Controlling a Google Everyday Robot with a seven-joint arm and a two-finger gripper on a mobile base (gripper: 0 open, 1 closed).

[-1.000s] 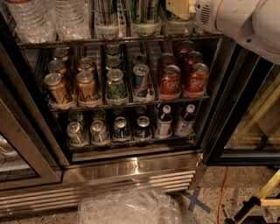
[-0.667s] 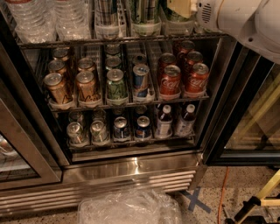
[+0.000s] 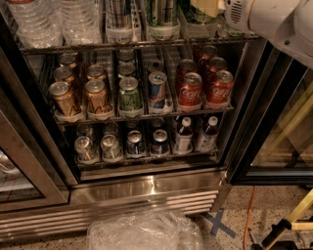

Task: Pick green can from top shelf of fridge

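Gripper: the gripper is at the top edge of the view, at the right end of the top shelf, with the white arm coming in from the right.
Grip: I can't make it out, since its tip is half cut off by the top edge; it doesn't look to be holding anything.
Green can: the green can stands in its white tray on the top shelf, one lane to the left of the gripper as seen here. The two are near each other, and I can't tell whether they touch.
Axis: the can is upright. Only its lower body shows; the lid is out of view.
Neighbours: the striped can is just beside it on the far side, with water bottles beyond.
Lookalike: the short green can sits on the rack below and isn't the one wanted.
Move, as I judge it: a short sideways shift to the right at shelf height, away from the can, before any grip around the can's upright body from the front of the fridge.
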